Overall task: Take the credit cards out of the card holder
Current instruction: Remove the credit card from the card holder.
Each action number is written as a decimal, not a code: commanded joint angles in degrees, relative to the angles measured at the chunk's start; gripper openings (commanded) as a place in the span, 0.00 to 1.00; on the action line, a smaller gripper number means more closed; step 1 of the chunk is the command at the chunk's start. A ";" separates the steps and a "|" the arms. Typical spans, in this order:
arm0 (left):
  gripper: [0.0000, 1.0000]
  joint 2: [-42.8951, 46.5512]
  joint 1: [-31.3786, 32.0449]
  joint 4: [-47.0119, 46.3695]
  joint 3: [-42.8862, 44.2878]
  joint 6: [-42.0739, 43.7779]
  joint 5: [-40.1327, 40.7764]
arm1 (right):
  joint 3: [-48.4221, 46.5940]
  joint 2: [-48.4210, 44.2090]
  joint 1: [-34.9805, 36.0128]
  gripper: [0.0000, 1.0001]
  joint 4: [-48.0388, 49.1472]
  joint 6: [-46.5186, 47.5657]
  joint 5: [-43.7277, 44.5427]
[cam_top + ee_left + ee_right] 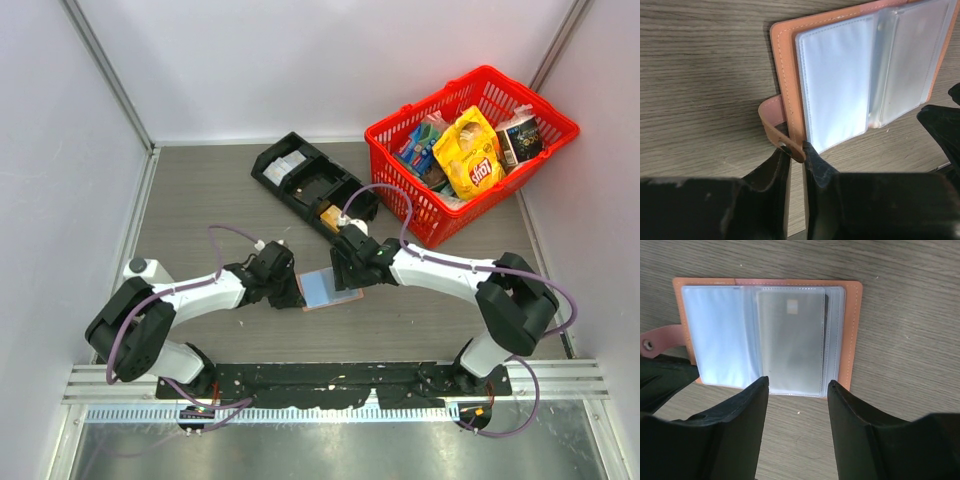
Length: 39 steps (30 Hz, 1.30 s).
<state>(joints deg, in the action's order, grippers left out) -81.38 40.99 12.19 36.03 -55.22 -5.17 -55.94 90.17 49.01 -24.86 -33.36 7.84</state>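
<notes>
The salmon-pink card holder (pixel 328 288) lies open on the table, its pale clear sleeves facing up. In the left wrist view the card holder (pixel 789 75) has its tab (pixel 771 120) curled toward my left gripper (pixel 796 150), whose jaws are pinched on the tab's end at the cover's corner. My left gripper (pixel 293 294) sits at the holder's left edge. My right gripper (pixel 797 384) is open and empty, just off the near edge of the holder (pixel 853 330). A grey card (pixel 790 340) shows inside the top right-hand sleeve. My right gripper (pixel 350 272) is at the holder's right side.
A black compartment tray (pixel 312 188) lies behind the holder. A red basket (pixel 400 215) of snack packets stands at the back right. White walls enclose the table on three sides.
</notes>
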 commanded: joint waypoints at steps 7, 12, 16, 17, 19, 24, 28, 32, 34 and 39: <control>0.08 1.32 0.40 -1.20 -1.58 -0.59 0.86 | -2.33 3.87 0.12 0.56 1.83 0.93 -0.27; 0.03 1.40 0.49 -1.37 -1.84 -0.85 0.86 | -1.89 5.19 0.03 0.56 2.10 1.20 -0.80; 0.02 1.32 0.75 -1.55 -1.84 -0.94 0.86 | -1.71 4.93 0.12 0.49 2.71 1.29 -2.12; 0.02 1.23 0.84 -1.55 -1.75 -0.94 0.78 | -1.71 4.58 0.12 0.44 2.80 1.37 -2.64; 0.02 1.05 0.93 -1.73 -1.75 -1.03 0.77 | -1.98 4.14 0.12 0.36 2.89 1.28 -3.09; 0.01 0.70 1.19 -1.99 -1.49 -1.03 0.60 | -2.94 2.73 0.29 0.28 2.71 1.64 -4.58; 0.01 0.70 1.46 -2.16 -1.40 -1.29 0.51 | -3.38 1.85 0.20 0.29 2.98 1.99 -6.07; 0.01 0.70 1.55 -2.17 -1.40 -1.38 0.51 | -3.65 0.98 0.47 0.32 3.15 1.99 -6.96; 0.01 0.79 1.55 -2.17 -1.40 -1.47 0.51 | -3.65 0.53 0.55 0.33 3.07 1.90 -6.96; 0.01 0.79 1.72 -2.34 -1.40 -1.55 0.34 | -3.56 -0.96 0.64 0.40 3.68 1.90 -10.64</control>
<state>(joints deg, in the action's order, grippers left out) -80.86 42.02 11.38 34.96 -56.55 -4.99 -57.06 92.42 49.01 -23.97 -31.59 1.78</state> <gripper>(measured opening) 0.020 0.366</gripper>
